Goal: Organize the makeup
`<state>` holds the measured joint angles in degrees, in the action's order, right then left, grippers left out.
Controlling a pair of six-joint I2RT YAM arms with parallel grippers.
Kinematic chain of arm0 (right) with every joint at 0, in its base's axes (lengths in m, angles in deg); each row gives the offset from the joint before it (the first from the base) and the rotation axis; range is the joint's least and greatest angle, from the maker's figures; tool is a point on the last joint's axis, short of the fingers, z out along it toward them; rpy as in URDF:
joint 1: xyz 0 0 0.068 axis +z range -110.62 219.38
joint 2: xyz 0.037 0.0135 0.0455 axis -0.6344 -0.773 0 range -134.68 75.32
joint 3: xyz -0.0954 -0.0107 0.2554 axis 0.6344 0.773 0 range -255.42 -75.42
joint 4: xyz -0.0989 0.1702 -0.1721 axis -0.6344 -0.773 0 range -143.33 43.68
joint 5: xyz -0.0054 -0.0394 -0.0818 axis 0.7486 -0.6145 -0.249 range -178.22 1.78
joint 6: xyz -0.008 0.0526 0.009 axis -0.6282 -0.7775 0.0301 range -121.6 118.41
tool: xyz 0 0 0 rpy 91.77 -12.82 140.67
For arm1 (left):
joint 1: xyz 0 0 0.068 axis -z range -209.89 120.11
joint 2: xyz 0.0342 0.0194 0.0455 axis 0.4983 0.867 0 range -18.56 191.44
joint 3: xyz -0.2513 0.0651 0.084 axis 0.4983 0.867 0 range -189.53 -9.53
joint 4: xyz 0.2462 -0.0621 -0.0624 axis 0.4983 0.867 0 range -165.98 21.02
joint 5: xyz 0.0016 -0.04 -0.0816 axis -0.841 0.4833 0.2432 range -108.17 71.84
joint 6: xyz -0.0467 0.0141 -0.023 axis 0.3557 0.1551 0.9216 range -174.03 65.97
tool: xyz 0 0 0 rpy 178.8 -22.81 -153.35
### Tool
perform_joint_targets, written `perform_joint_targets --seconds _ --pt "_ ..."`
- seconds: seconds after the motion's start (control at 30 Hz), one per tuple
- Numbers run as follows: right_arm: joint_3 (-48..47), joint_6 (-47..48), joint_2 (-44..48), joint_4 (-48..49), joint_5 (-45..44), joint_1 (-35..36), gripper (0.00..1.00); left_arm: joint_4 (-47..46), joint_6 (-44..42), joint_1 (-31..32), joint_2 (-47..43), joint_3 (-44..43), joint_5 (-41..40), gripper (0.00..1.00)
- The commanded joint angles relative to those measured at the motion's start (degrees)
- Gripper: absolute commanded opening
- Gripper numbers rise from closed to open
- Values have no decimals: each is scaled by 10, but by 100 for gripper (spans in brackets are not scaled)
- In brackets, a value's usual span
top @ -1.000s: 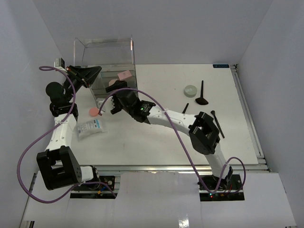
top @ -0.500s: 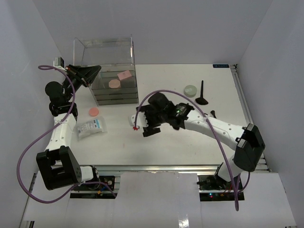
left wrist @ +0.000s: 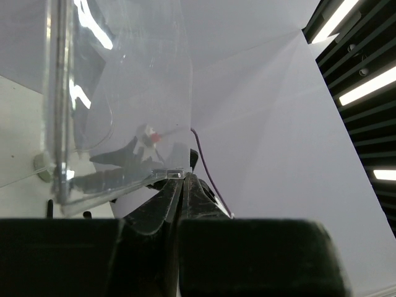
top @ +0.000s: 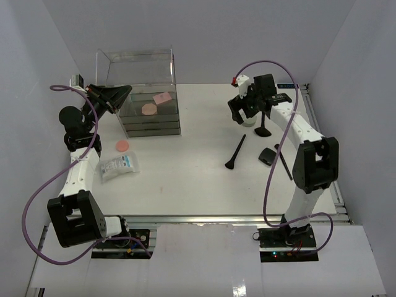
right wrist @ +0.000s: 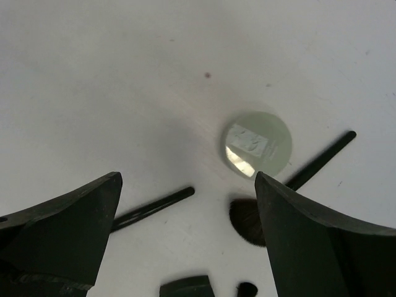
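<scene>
My right hand (right wrist: pixel 185 185) hangs wide apart over the green disc (right wrist: pixel 254 144), which lies near the far edge of the surface (top: pixel 185 179), on the right side. I think this step is picking it up. Next I must go down, close on its sides, and carry it to the clear box (top: pixel 151 125) in the far left corner. My left hand (top: pixel 117 94) is pinched together on the clear lid (top: pixel 133 65). I count three brushes: a fat brush (top: pixel 264 127), a long brush (top: pixel 236 151) and a thin brush (top: pixel 283 162). There is one black compact (top: pixel 267 154). There are two pink discs, an inside disc (top: pixel 149 109) and an outside disc (top: pixel 122 146). I also see one pink palette (top: pixel 163 98) and one white packet (top: pixel 117 166).
</scene>
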<state>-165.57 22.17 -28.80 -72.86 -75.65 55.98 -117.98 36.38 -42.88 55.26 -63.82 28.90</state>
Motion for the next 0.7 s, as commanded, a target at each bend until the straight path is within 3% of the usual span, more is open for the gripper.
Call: perform_joint_targets --seconds 0.0,0.13,0.67 --pt "-74 -144 -81 10 -116 -10 95 -22 -4 2 -11 -23 6 1" --pt "-119 -178 -144 20 -205 -12 97 -22 -5 2 -9 -23 7 1" --pt "-153 -138 -219 33 -240 -19 98 -23 -10 2 -5 -17 7 1"
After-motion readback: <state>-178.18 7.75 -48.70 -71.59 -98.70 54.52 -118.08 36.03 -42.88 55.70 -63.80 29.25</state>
